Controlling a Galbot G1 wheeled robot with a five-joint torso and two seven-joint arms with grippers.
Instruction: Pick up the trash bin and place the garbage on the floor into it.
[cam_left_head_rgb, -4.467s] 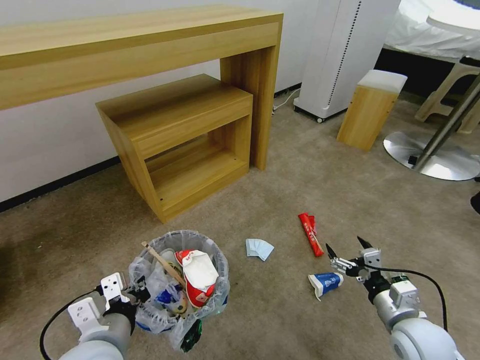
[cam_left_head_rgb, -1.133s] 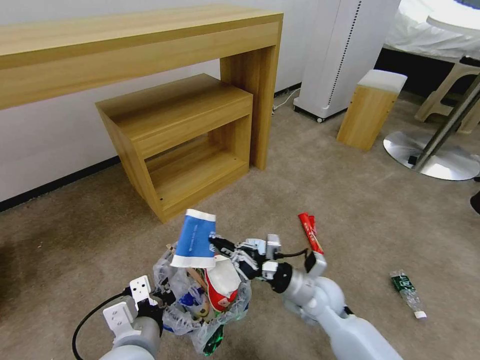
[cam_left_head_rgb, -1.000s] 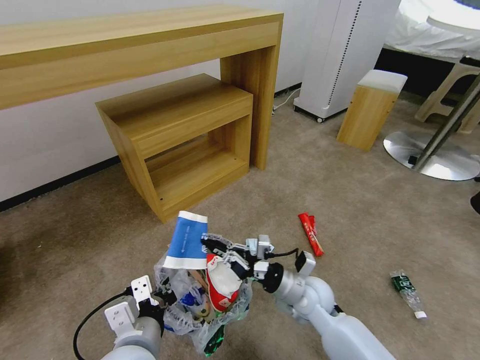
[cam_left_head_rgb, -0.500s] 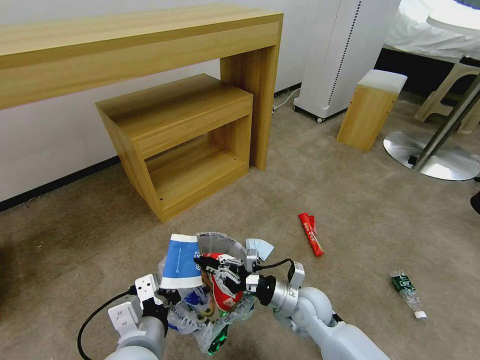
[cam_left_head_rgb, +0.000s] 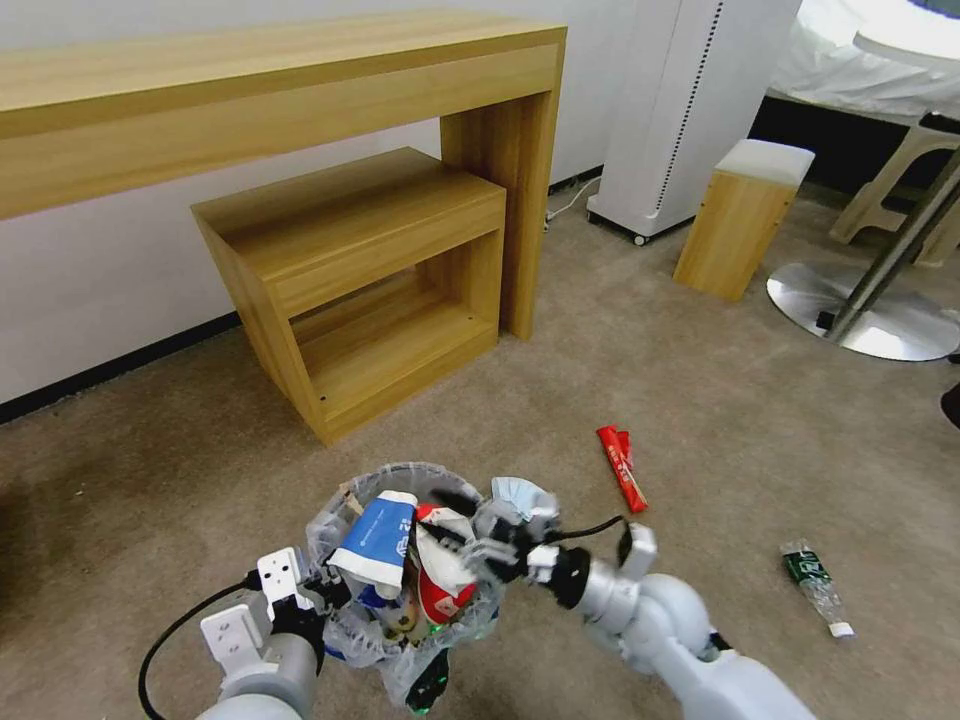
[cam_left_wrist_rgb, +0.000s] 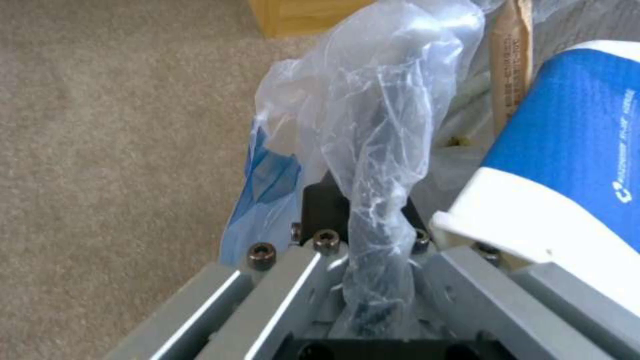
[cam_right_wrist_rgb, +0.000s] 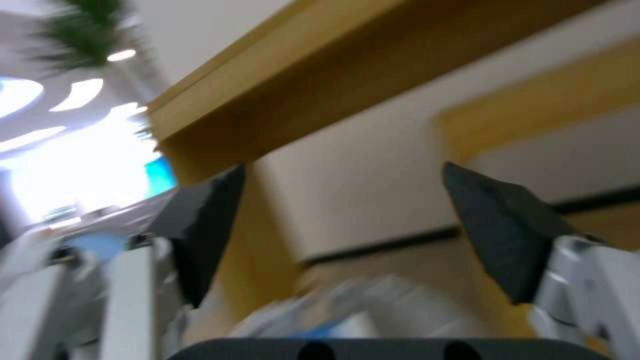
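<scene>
The trash bin (cam_left_head_rgb: 440, 472) with its clear liner hangs just off the floor (cam_left_head_rgb: 700, 400), and my left gripper (cam_left_head_rgb: 325, 590) is shut on its near rim. In the left wrist view the left gripper (cam_left_wrist_rgb: 360, 240) pinches the rim and crumpled liner (cam_left_wrist_rgb: 373, 150). The blue-white paper cup (cam_left_head_rgb: 378, 535) lies inside, leaning on a red and white slipper (cam_left_head_rgb: 440, 585); the cup (cam_left_wrist_rgb: 573, 150) is close to the left wrist camera. My right gripper (cam_left_head_rgb: 462, 528) hovers open over the bin's right rim, nothing between the fingers of the right gripper (cam_right_wrist_rgb: 353, 220). On the carpet lie a red packet (cam_left_head_rgb: 621, 467), a bottle (cam_left_head_rgb: 815, 585) and a pale blue tissue (cam_left_head_rgb: 520, 492).
A low wooden shelf unit (cam_left_head_rgb: 360, 270) under a long desk (cam_left_head_rgb: 250, 90) stands behind the bin. A small wooden stool (cam_left_head_rgb: 740, 215), a white appliance (cam_left_head_rgb: 690, 100) and a round metal table base (cam_left_head_rgb: 870, 320) stand at the back right.
My right gripper lifted the cup over the bin, opened and let it go; the cup now rests in the bin. The left gripper kept its hold on the rim.
</scene>
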